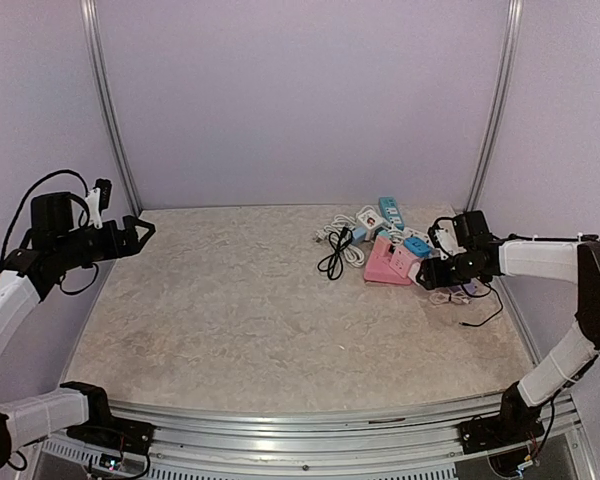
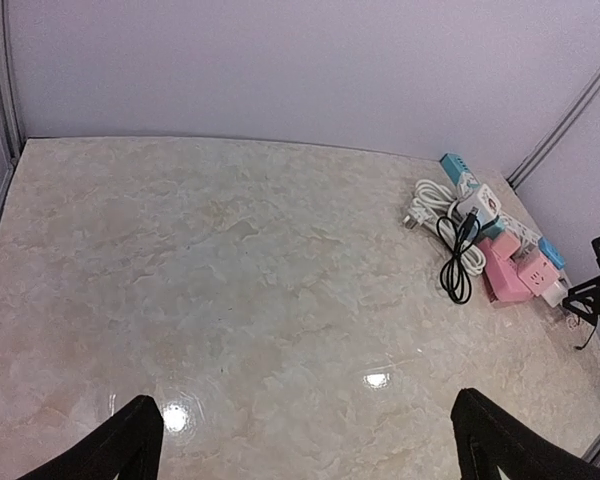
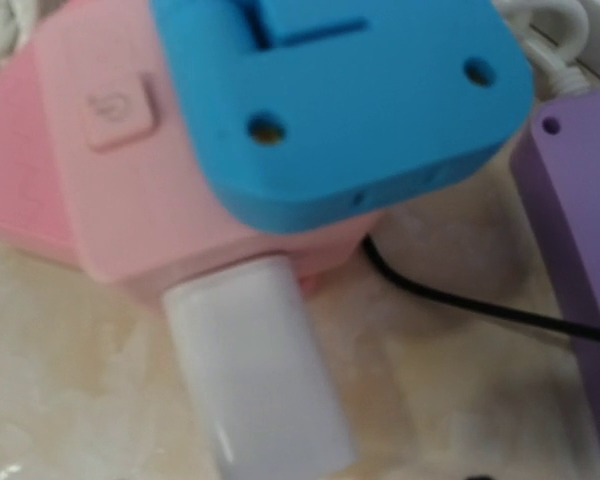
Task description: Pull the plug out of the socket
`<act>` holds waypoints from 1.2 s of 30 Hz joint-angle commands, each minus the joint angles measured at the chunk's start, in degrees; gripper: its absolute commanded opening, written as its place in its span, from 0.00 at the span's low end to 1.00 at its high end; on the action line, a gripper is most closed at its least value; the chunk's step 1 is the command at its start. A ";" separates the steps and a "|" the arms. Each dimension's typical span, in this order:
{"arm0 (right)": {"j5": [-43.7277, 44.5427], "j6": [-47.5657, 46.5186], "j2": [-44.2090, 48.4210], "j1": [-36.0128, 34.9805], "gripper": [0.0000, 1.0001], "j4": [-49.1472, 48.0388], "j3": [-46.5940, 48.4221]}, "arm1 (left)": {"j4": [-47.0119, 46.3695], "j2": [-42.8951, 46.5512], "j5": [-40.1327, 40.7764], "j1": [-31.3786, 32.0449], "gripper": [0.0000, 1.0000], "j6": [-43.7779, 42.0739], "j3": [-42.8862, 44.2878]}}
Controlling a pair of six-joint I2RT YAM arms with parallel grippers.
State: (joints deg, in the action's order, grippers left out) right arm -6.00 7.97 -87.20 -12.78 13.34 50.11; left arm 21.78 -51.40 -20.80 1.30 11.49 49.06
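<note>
A white plug (image 3: pixel 260 370) sticks out of the side of a pink socket block (image 3: pixel 100 180), filling the right wrist view; a blue adapter (image 3: pixel 350 90) sits on top of the block. My right gripper (image 1: pixel 429 274) is low at the right end of the pink socket (image 1: pixel 385 262), right by the plug. Its fingers do not show in its own wrist view, but they stand partly open. My left gripper (image 1: pixel 140 232) hovers high at the far left, open and empty, with both fingertips (image 2: pixel 130 440) at the bottom corners of its view.
A coiled black cable (image 1: pixel 333 262) and a white cable (image 1: pixel 342 235) lie left of the socket, with a teal power strip (image 1: pixel 391 211) behind. A purple block (image 3: pixel 580 250) and a thin black wire (image 3: pixel 450 300) lie right of the plug. The right wall post stands close by.
</note>
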 commanded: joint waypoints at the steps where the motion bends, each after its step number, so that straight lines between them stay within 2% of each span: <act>1: -0.31 -2.73 -1.31 0.56 0.66 -2.54 2.49 | -1.11 0.16 -1.70 -0.95 0.99 0.16 -0.66; 5: -2.05 -3.07 -2.64 0.53 0.57 -4.03 2.81 | -1.39 0.24 -2.81 -0.88 0.99 0.41 -0.94; 24: -5.34 -5.61 -6.60 0.53 0.42 -6.79 3.55 | -1.10 0.53 -3.56 -4.19 0.99 0.58 -0.80; 29: -5.45 -5.61 -7.40 0.55 0.41 -7.17 3.60 | -1.28 0.94 -3.79 -4.60 0.99 0.60 -0.94; 31: -5.91 -5.64 -7.40 0.56 0.36 -7.55 3.66 | -1.35 0.87 -3.99 -4.63 0.99 0.65 -0.91; 36: -7.43 -5.51 -7.76 0.49 0.16 -7.51 3.92 | -1.13 0.60 -4.50 -4.69 0.99 0.39 -0.84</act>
State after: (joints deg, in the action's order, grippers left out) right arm -12.67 2.22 -93.78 -12.67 7.05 52.71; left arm 20.99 -51.07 -23.92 -2.98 12.16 48.66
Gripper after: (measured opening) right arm 0.295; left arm 0.988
